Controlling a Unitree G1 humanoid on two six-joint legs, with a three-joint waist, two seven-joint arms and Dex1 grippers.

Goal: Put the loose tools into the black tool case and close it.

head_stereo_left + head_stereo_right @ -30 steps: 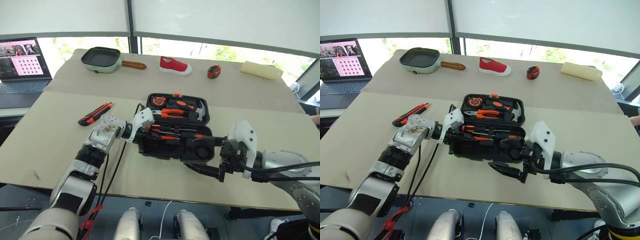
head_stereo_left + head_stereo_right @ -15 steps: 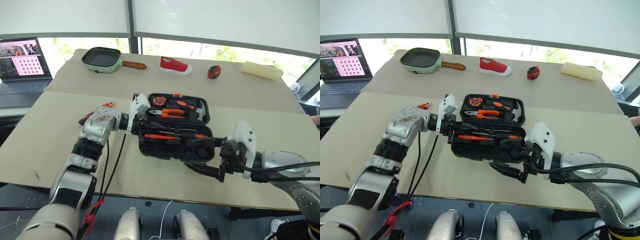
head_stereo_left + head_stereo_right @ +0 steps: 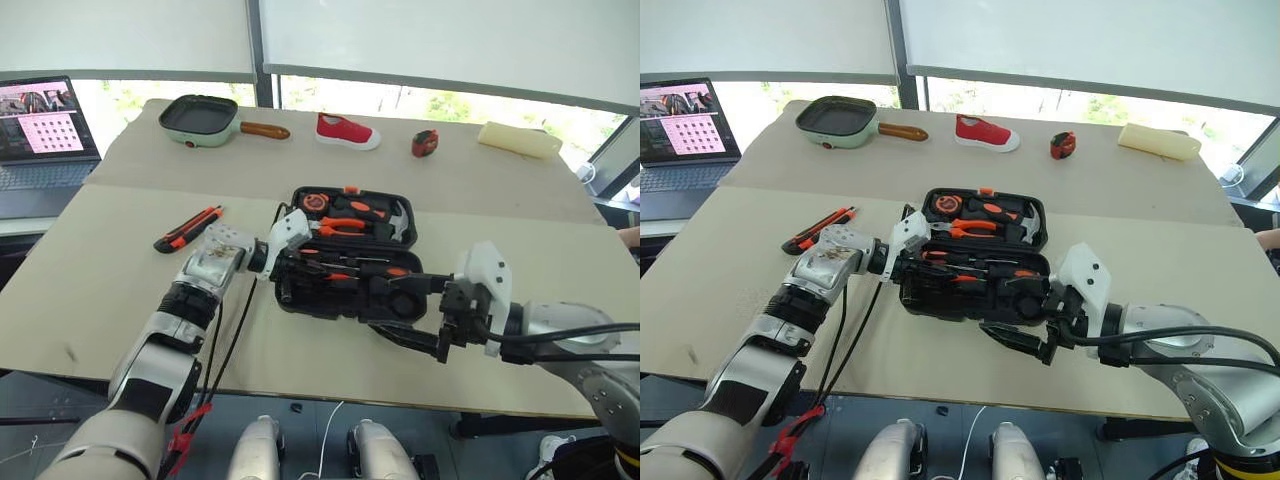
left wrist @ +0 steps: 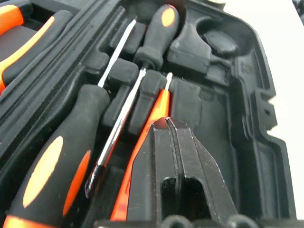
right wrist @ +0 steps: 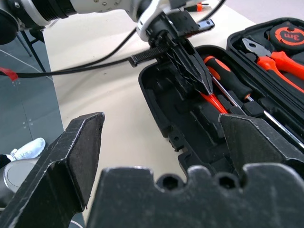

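While the black tool case [image 3: 345, 262] lies open at the centre of the left eye view, its far half holds orange-handled pliers [image 3: 345, 226] and its near half two screwdrivers [image 3: 345, 268]. Left gripper [image 3: 283, 262]: at the case's left end, fingers pressed together, tips inside the near tray. Right gripper [image 3: 425, 325]: lower right of centre, at the case's near right corner, fingers spread wide, nothing between them. Utility knife [image 3: 189, 228]: loose on the table [image 3: 90, 300], left of the case, well apart from it. Upper edge of frame, left to right: laptop [image 3: 45, 130], green pan [image 3: 205, 118], red shoe [image 3: 347, 131], small red-and-black object [image 3: 425, 143], pale block [image 3: 518, 139].

Left wrist view: closed black fingers [image 4: 175, 161] rest against a slim orange tester screwdriver [image 4: 145, 147] lying in its slot; whether they pinch it, I cannot tell. Two black-and-orange screwdrivers lie alongside.

Right wrist view: open fingers [image 5: 71, 156] frame the case's near tray; the left gripper's tips meet the orange tester there.
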